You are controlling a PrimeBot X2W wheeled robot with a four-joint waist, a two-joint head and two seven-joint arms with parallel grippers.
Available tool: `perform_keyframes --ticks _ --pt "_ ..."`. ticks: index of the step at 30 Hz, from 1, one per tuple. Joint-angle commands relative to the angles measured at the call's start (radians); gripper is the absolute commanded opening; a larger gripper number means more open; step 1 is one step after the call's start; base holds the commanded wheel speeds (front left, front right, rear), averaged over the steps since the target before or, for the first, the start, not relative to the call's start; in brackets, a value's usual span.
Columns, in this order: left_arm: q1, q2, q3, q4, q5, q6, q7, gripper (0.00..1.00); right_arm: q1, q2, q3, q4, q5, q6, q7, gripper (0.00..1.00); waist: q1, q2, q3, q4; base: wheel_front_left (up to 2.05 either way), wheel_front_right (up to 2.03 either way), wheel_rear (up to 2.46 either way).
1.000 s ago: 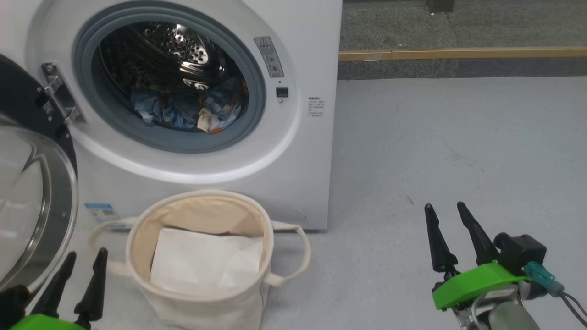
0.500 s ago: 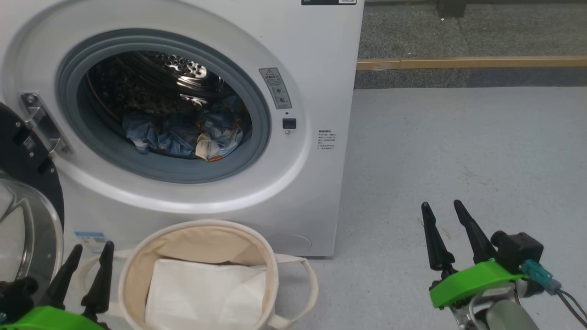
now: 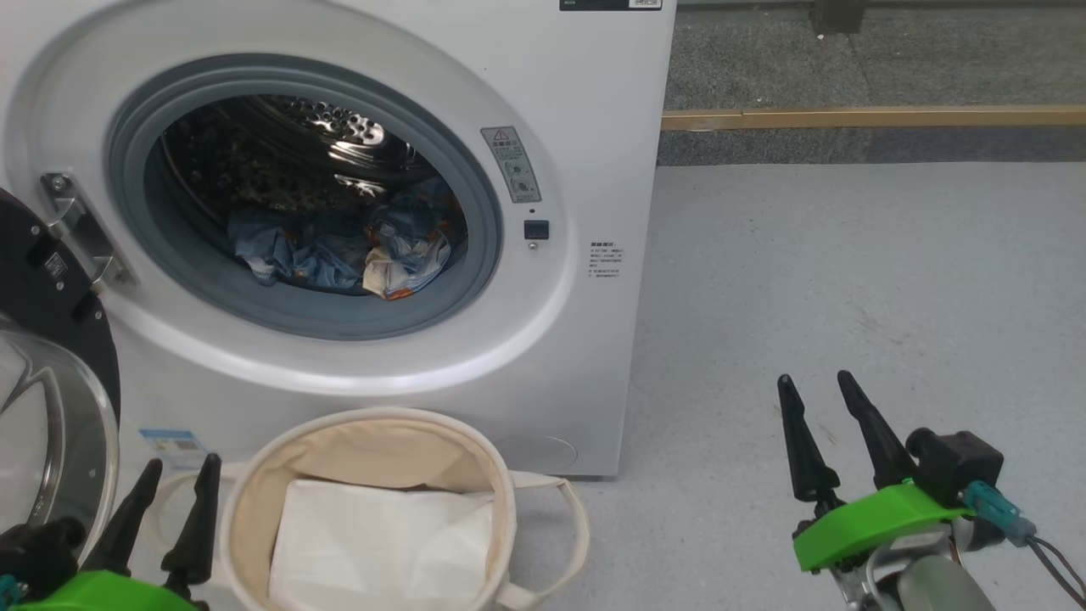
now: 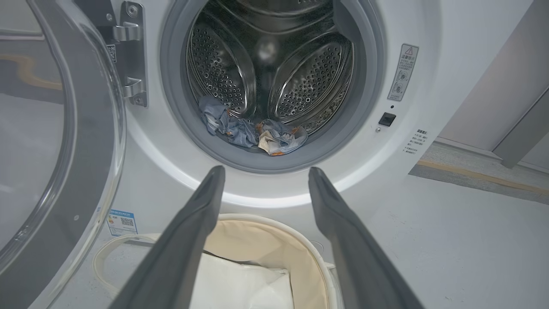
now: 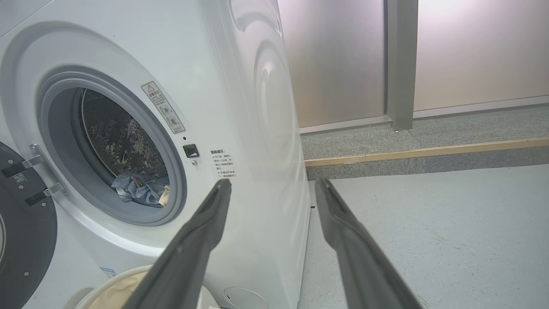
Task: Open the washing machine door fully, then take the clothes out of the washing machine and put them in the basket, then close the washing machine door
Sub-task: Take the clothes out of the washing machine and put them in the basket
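A: Grey floor (image 3: 848, 280). The washing machine (image 3: 577, 356) stands on it, the washing machine door (image 3: 51, 424) swung open leftward. The clothes (image 3: 339, 250)?
B: Inside the drum (image 3: 339, 136). The basket (image 3: 382, 450) sits below. Left gripper (image 3: 183, 461), right gripper (image 3: 813, 377): fingers spread, empty.

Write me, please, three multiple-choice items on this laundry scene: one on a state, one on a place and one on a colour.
1. The round black-rimmed glass door of the white front-loading washing machine is: A shut; B swung open; C missing.
2. The light blue printed clothes lie: A in the perforated steel drum; B in the round cream canvas basket; C on the door.
3. The folded sheet in the basket is: A red; B white; C black.
Answers: 1 B, the door hangs aside on its hinge, the opening bare. 2 A, they are heaped at the drum's bottom. 3 B, it looks plain white against the cream lining.
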Motion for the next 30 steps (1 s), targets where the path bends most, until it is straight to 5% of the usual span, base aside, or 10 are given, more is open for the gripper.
perform_keyframes --ticks 1,15,30 --pt "-0.068 0.027 0.045 -0.018 0.003 0.0 -0.014 1.0 -0.05 0.004 0.026 -0.03 0.001 0.008 -0.012 1.0 0.0 0.0 0.0 0.0 0.0 0.0 0.0" --pt "-0.329 -0.016 -0.062 0.168 0.126 0.061 0.052 1.0 -0.07 -0.009 0.021 -0.053 -0.008 0.008 -0.012 1.0 0.0 0.0 0.057 -0.004 0.0 0.0 0.0" --pt "-0.848 -0.059 -0.205 0.57 0.328 0.103 0.098 1.0 -0.162 0.004 0.004 -0.136 -0.04 0.008 -0.012 1.0 0.0 0.0 0.308 -0.036 0.0 0.0 0.0"
